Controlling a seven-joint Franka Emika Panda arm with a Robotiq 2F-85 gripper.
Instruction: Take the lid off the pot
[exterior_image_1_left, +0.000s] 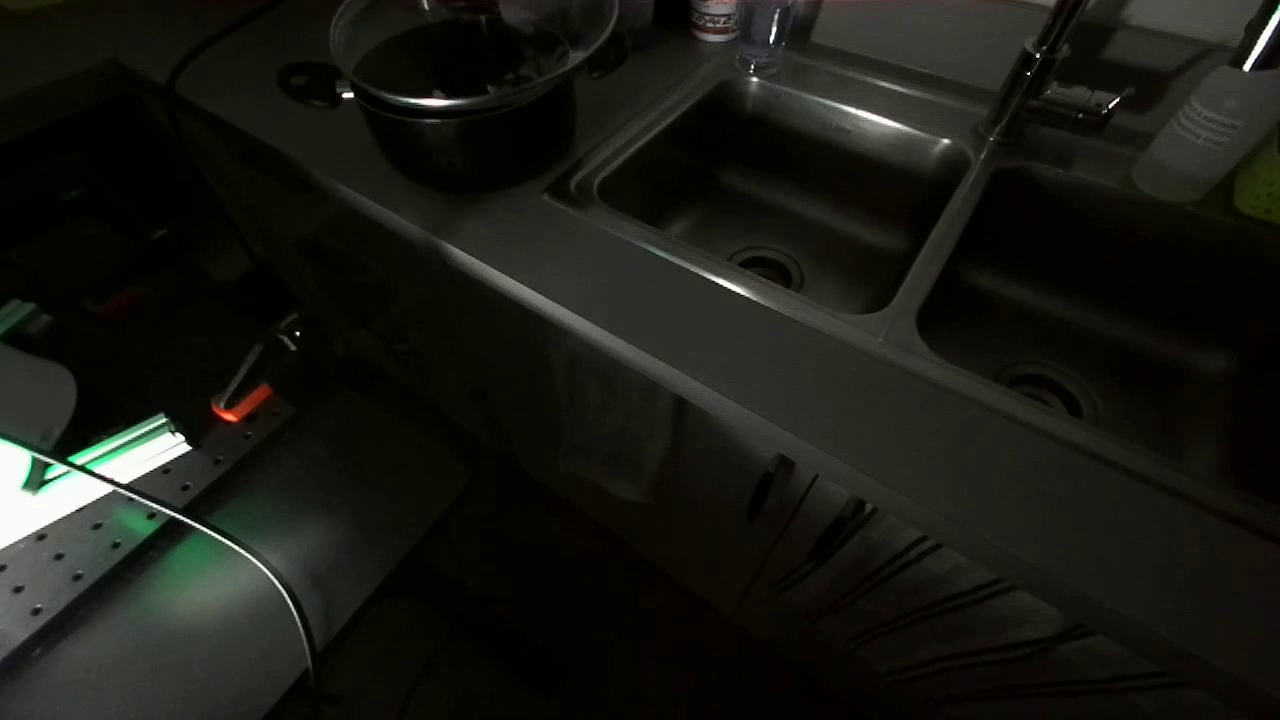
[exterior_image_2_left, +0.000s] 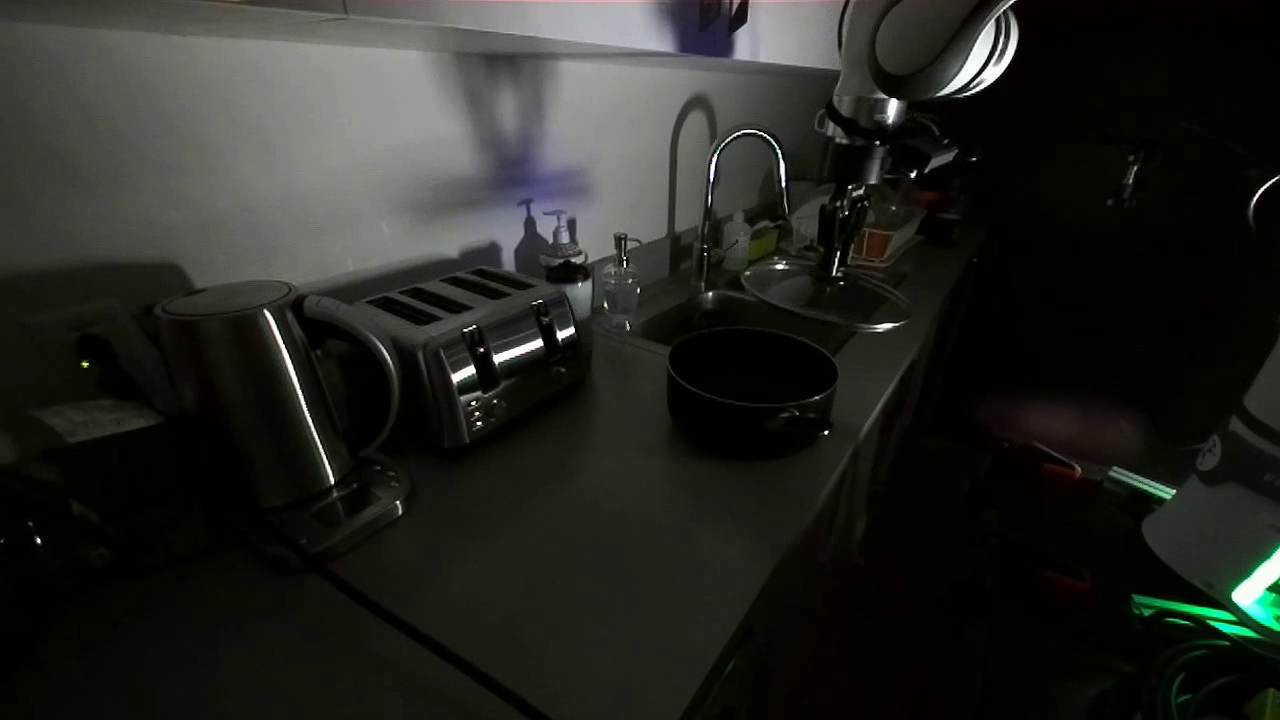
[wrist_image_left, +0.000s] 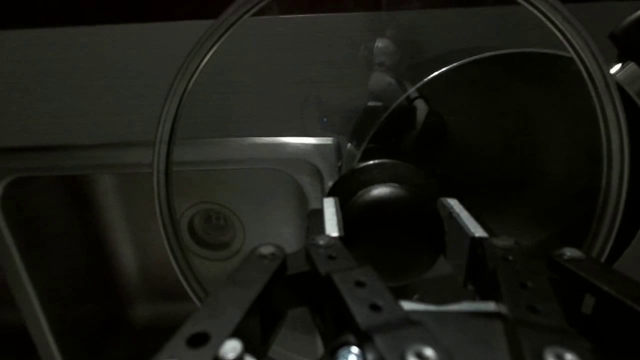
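The claw is narrowed onto the dark knob, its jaws standing left and right of it in the wrist view, and so it appears to bear the whole lid, which lies directly beneath it. Being round, the lid gives no long axis to line up; what counts is its lean, for in an exterior view it looks tilted, the side toward the front edge of the table hanging lower. Next out comes the pot, uncovered, below the lid and off to one side; the coming move, I judge, turns on that sideways offset and should take the lid farther from the pot before it is lowered. In an exterior view the lid lines up over the pot, with no claw that I can make out, so that angle alone would mislead. Beyond the pot is the sink, whose corner the wrist view shows through the glass; how much the lid overhangs either I cannot tell. Farther still, the faucet rises near the lid and could be knocked by a careless swing.
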